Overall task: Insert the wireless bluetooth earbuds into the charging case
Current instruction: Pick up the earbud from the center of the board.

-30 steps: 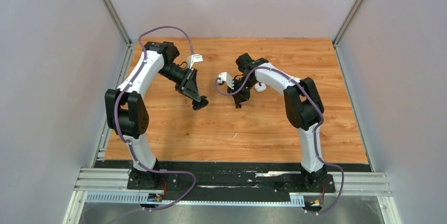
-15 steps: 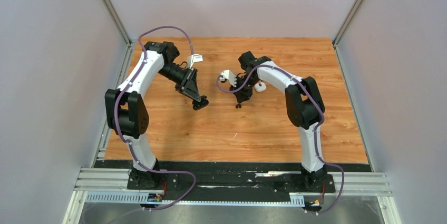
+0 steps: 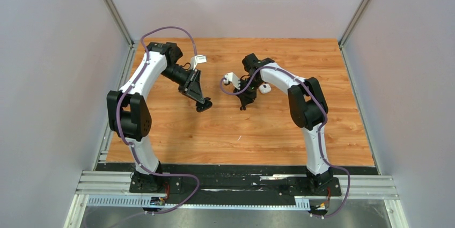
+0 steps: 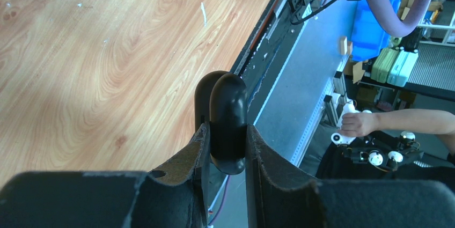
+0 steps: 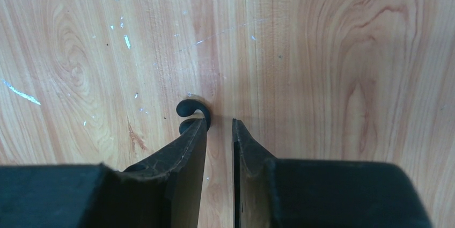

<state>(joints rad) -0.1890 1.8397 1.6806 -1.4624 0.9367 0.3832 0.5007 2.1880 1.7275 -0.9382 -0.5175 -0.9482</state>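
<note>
My left gripper [image 4: 226, 129] is shut on a black rounded charging case [image 4: 228, 102] and holds it above the table; in the top view the gripper [image 3: 203, 104] hangs left of centre. My right gripper [image 5: 219, 124] points down at the wood with its jaws a narrow gap apart and nothing between them. A small black roundish earbud [image 5: 190, 114] lies on the table just outside its left fingertip [image 5: 199, 127], touching or nearly touching it. In the top view the right gripper [image 3: 242, 104] is near the table's middle. The white earbuds are not in view.
A white rounded case [image 3: 264, 89] lies on the wooden table [image 3: 214, 131] right beside the right arm's forearm. Grey walls close in the table on the left, back and right. A black rail runs along the near edge.
The right wrist has shifted and turned slightly over the black earbud. The left arm and the black case have not moved.
</note>
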